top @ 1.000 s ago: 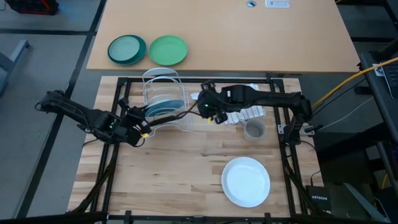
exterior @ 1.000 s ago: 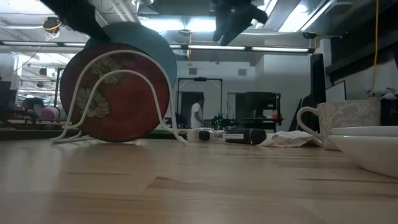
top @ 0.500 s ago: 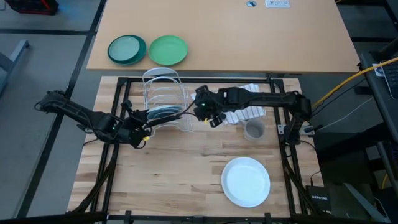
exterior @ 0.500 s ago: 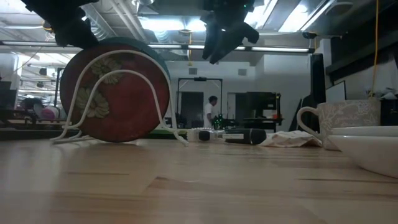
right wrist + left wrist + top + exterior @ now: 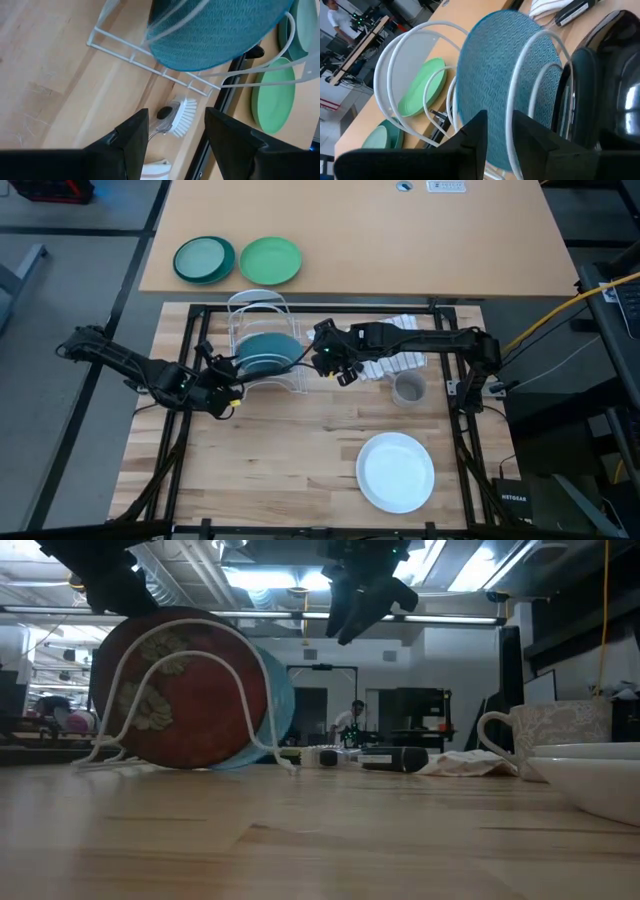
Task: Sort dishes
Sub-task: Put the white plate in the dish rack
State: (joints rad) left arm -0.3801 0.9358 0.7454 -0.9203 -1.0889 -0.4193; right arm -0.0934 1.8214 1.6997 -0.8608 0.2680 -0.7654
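Teal and patterned, the blue plate [image 5: 266, 352] stands on edge in the white wire rack [image 5: 262, 313] near the back of the wooden surface [image 5: 290, 460], leaning between the loops rather than sitting square. In the low view it shows just behind the dark red plate [image 5: 180, 690] with its pale flowers, which fills the front slot. The white plate [image 5: 397, 471] lies flat and well apart, near the front right of the surface, with the grey cup [image 5: 408, 389] straight behind it.

The left hand [image 5: 226, 392] sits just beside the rack's left end, its fingers [image 5: 470, 145] parted with only a narrow gap, close under the teal rim and clamped on nothing. The right hand [image 5: 338, 366] hangs above the rack's right end, fingers partly open and empty; a dish brush [image 5: 175, 117] lies on the surface below it.

The step in hand looks like settling the teal plate into its slot. To do it well, I would let the plate's weight rest fully on the wire before either hand draws off, and back the left hand out along the plate's face, not across the loops, since a snagged wire could drag the light rack. The tilt is the risk: a nudge on the rim might roll it against the red plate. The white plate is probably next, and lying flat, it will need lifting by its rim.
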